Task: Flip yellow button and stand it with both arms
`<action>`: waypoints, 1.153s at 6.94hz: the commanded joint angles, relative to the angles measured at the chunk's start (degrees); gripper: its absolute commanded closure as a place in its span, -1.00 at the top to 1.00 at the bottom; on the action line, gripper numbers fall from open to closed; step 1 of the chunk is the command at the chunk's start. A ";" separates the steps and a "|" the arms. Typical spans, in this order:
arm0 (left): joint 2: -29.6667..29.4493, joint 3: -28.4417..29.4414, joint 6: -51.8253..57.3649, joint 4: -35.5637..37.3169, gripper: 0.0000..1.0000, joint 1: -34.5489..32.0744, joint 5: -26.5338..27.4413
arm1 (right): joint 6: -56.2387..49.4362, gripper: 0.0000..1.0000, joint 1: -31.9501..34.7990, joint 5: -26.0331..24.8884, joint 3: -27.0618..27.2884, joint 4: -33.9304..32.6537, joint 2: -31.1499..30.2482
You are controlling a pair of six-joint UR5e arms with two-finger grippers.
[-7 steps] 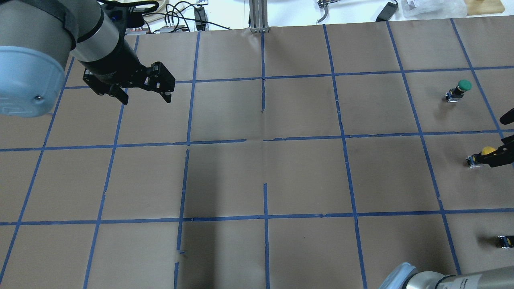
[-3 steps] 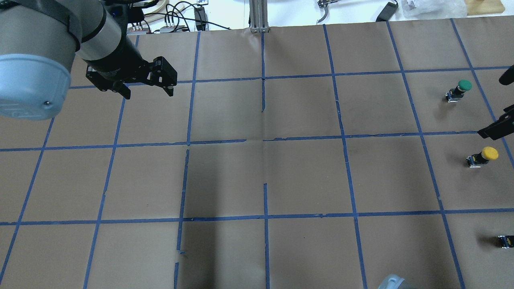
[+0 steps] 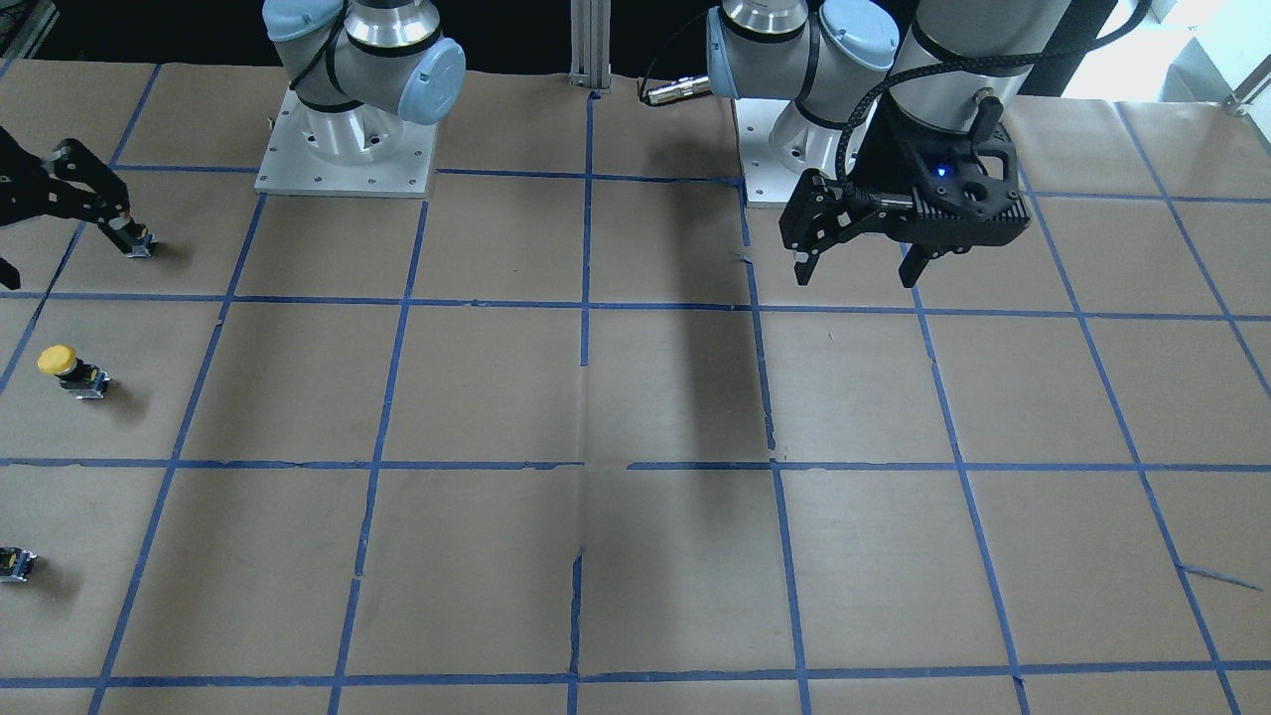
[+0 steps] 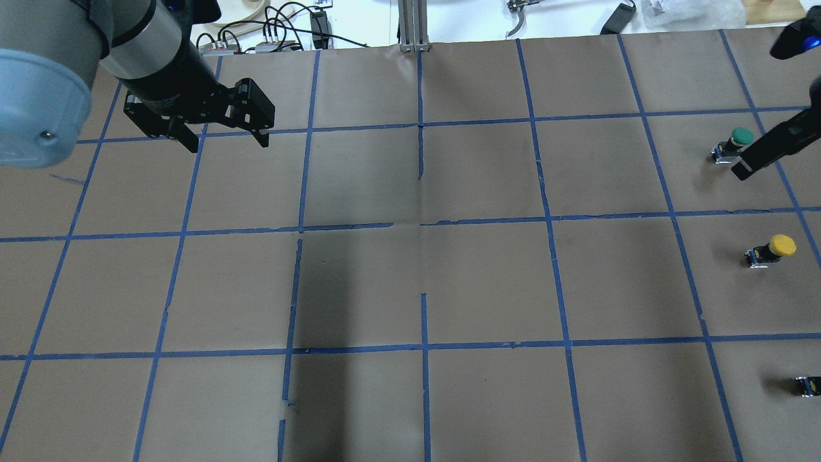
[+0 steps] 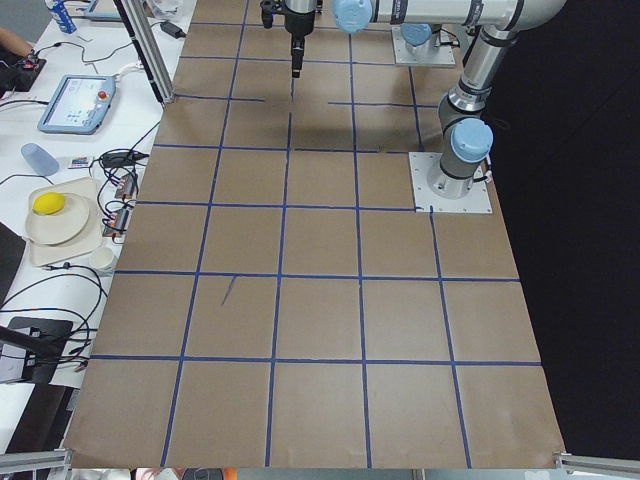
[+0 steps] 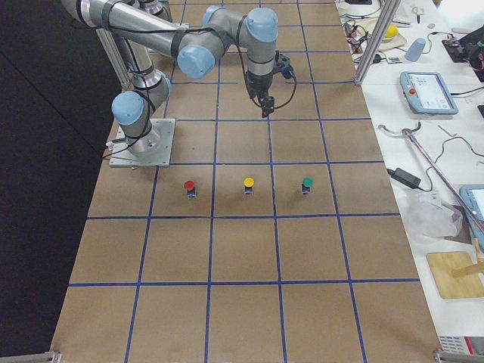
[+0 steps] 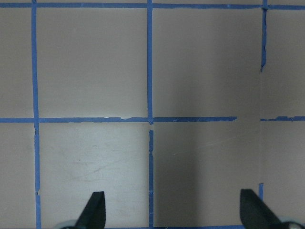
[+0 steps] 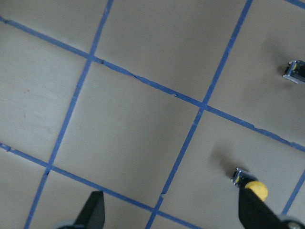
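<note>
The yellow button [image 4: 773, 249] stands cap up on the brown paper near the table's right edge. It also shows in the front view [image 3: 65, 367], the right side view [image 6: 249, 184] and the right wrist view [image 8: 252, 187]. My right gripper [image 8: 174, 210] is open and empty, high above the button, which sits by its right fingertip in the wrist view. One of its fingers [image 4: 766, 149] crosses the overhead view beside the green button. My left gripper [image 4: 228, 142] is open and empty, raised over the table's far left, and its wrist view [image 7: 172, 210] shows only taped paper.
A green button [image 4: 737, 141] stands one square beyond the yellow one and a red button [image 6: 189, 186] one square nearer the robot. Blue tape lines [image 4: 423, 224] grid the brown paper. Cables and tools [image 4: 282, 32] lie past the far edge.
The right gripper's finger lay over the yellow button a second ago; it has drawn up and away, and the button stands free in the same spot. The left gripper has shifted slightly.
</note>
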 commanded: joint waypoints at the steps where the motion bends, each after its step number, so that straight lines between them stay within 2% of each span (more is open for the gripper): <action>1: -0.90 2.45 0.00 -2.06 1.00 0.04 0.05 | 21.75 0.99 10.84 -2.61 -6.11 7.40 0.54; 2: -0.90 2.45 0.00 -2.06 1.00 0.04 -0.04 | 28.37 0.99 16.89 -4.19 -7.44 8.64 0.89; 4: -0.90 2.36 0.00 -1.98 1.00 0.04 0.05 | 49.43 0.99 26.39 -7.44 -7.89 8.74 1.25; 5: -0.90 2.36 0.00 -1.98 1.00 0.04 0.05 | 53.54 0.99 29.66 -8.85 -7.98 8.57 1.42; 6: -0.90 2.27 0.00 -1.98 1.00 0.04 0.05 | 53.67 0.99 30.30 -8.69 -7.81 8.39 1.34; 8: -0.81 2.36 0.00 -1.98 1.00 0.04 0.05 | 53.67 0.99 30.40 -8.52 -7.10 3.75 0.90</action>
